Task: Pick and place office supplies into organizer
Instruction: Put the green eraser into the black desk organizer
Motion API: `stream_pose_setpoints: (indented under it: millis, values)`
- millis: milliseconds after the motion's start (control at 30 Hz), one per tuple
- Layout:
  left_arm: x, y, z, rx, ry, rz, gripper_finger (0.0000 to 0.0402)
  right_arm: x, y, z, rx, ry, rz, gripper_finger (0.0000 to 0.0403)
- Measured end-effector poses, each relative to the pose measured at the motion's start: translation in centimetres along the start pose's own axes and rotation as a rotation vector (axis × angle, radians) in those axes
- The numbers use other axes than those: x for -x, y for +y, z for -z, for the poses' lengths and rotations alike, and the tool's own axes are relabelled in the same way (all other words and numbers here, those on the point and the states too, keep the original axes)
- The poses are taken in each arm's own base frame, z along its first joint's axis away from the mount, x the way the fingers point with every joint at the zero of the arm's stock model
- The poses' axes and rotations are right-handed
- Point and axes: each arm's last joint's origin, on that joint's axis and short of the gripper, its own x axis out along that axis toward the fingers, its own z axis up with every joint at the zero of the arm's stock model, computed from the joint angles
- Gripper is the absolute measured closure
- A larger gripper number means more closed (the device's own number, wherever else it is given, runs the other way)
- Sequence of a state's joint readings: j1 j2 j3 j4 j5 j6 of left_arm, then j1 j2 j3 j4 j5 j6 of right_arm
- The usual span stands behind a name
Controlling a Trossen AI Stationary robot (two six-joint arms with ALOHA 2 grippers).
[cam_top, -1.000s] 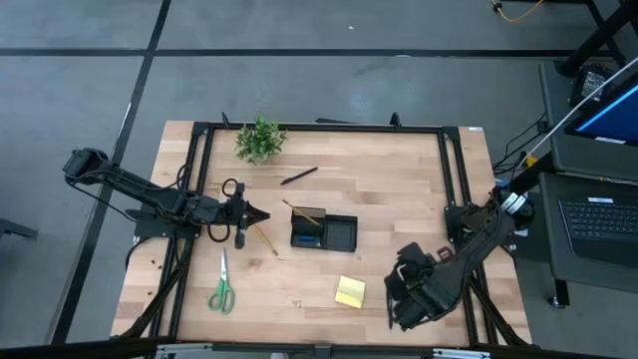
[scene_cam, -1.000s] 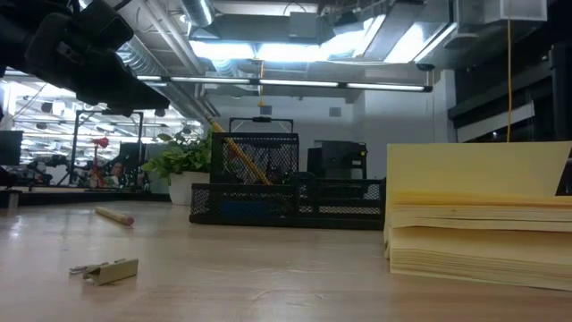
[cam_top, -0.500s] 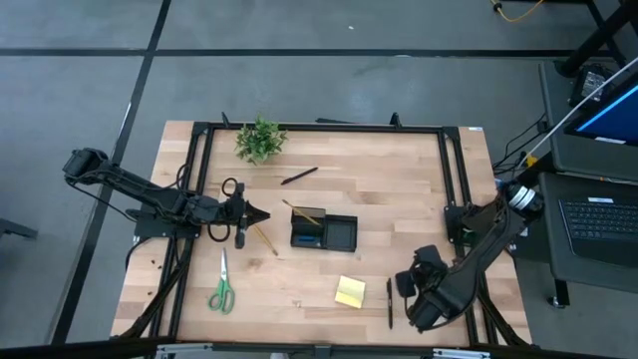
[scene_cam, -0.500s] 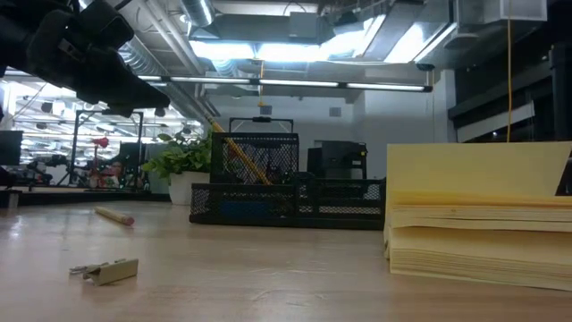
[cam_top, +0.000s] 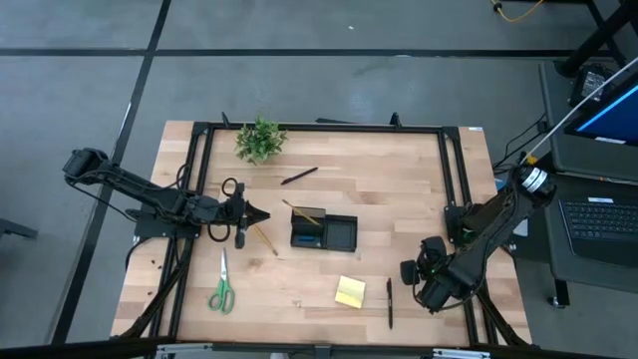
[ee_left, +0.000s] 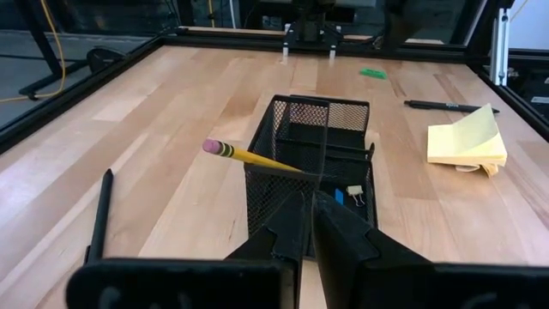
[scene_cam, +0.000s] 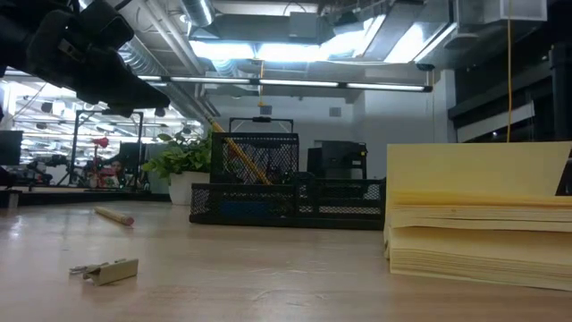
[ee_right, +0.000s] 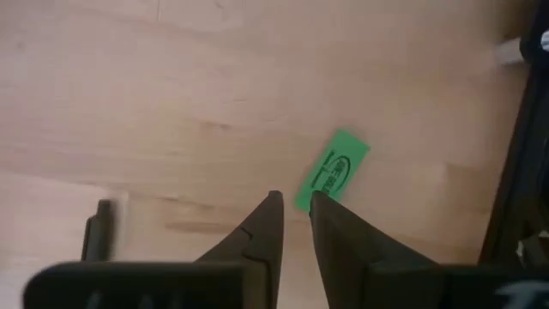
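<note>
Organizer (cam_top: 323,232) lies lengthwise across the table, 1 pencil (cam_top: 301,213) leaning out toward clenched left gripper (cam_top: 261,214).

sticky-note pad (scene_cam: 478,215): cut by right edge | organizer (scene_cam: 286,183): contents unclear

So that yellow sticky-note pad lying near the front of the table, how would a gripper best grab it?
Probably from straight above, fingers closing across two opposite side edges of the yellow sticky-note pad. It lies flat on the table, and the low view shows a thick stack with upright sides to pinch. Its top sheet curls up, so grip the stack's lower layers, not that loose sheet.
</note>
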State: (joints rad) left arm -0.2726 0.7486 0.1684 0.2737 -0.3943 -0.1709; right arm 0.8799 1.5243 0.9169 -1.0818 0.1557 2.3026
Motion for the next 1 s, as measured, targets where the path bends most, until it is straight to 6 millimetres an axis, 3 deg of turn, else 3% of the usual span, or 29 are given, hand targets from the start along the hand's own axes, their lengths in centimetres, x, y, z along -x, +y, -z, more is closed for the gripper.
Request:
stream_pose_setpoints:
  millis: [167, 500, 667, 833, 1000]
  values:
    - [0.0, 0.0, 0.0, 0.000, 0.000, 0.000, 0.0382, 0.1, 0.1, -0.3, -0.020, 0.034, 0.018, 0.0320]
    - [0.0, 0.0, 0.0, 0.001, -0.001, -0.006, 0.0375, -0.1, 0.4, -1.0, -0.089, 0.061, 0.074, 0.0234]
    - [0.0, 0.0, 0.0, 0.002, -0.001, -0.005, 0.0375, -2.0, 0.5, -1.0, -0.125, 0.105, 0.036, 0.0220]
    - [0.0, 0.0, 0.0, 0.002, -0.001, -0.005, 0.0375, -4.7, -0.8, -1.2, -0.146, 0.133, 0.066, 0.0221]
    - [0.0, 0.0, 0.0, 0.002, 0.000, -0.005, 0.0375, -5.1, -1.1, -1.4, -0.151, 0.131, 0.066, 0.0222]
